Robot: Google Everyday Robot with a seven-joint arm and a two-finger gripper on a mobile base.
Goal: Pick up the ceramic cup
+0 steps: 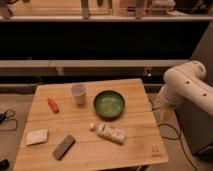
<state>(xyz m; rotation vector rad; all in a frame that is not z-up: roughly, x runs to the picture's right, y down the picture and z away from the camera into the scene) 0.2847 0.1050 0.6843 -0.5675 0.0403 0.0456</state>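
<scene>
The ceramic cup (78, 93) is small, white-grey and handleless. It stands upright on the wooden table (140, 145), toward the back and left of centre, just left of the dark-green bowl (109, 104). Nothing touches it. My gripper is in view. It and the white links of my arm (182, 85) show, at the right edge beside the table's right side, well away from the cup.
A white labelled bottle (110, 132) lies on its side in front of the bowl. An orange carrot-like piece (52, 104) lies left of the cup. A pale block (37, 137) and a grey flat object (64, 146) lie at the front left. Dark shelving stands behind the table.
</scene>
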